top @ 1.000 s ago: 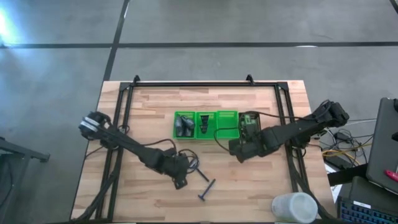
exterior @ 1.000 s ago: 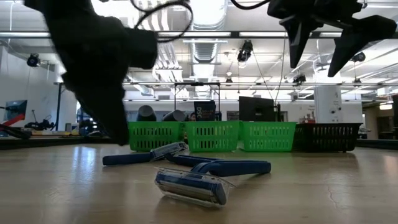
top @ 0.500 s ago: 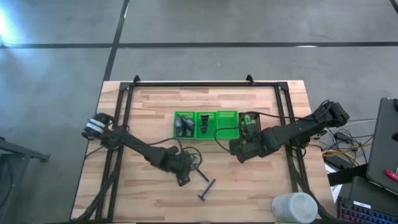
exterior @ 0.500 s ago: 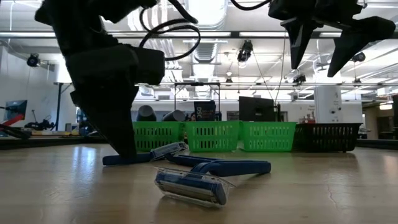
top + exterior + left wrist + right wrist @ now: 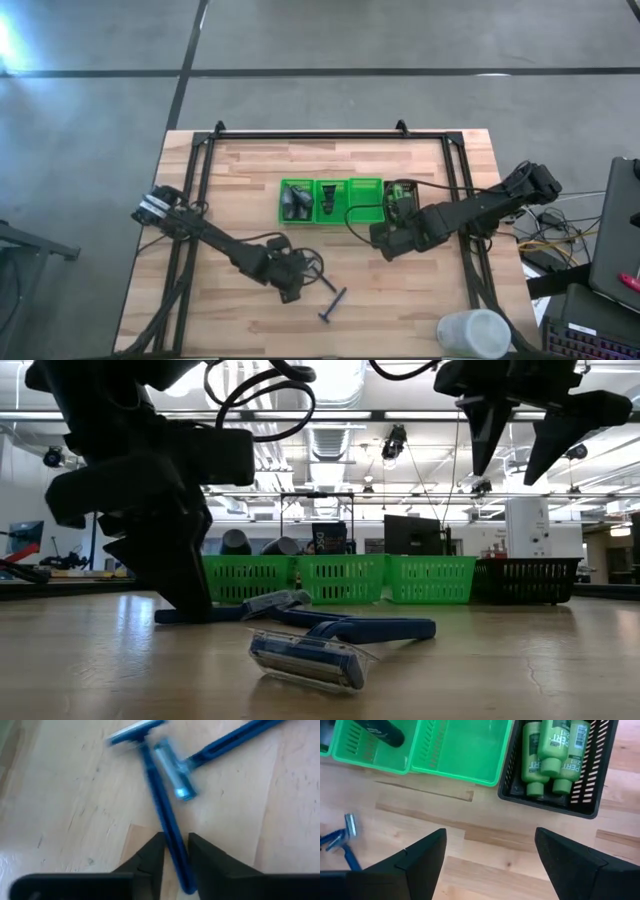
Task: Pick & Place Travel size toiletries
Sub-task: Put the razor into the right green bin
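Three blue razors lie close together on the wooden table. The leftmost razor has its handle under my left gripper, which is down at the table and shut on it. The other two razors lie flat beside it. My right gripper hangs open above the table, near the black bin that holds green mini bottles. The green tray holds grey bottles and a dark tube. My left gripper pinches the leftmost razor's handle near its free end between its two fingers. The fingers come from above, slanting down, one on each side of the handle. The razor lies flat on the table, with its head pointing away from the gripper.
The green tray and the black bin stand side by side at mid table. A black frame rail runs round the table top. A white cylinder stands at the near right corner. Bare wood lies to the left and at the far side.
My left gripper has come down to the table over the leftmost razor's handle and has shifted slightly toward the near edge. The razors have stayed about where they were. My right arm has kept still.
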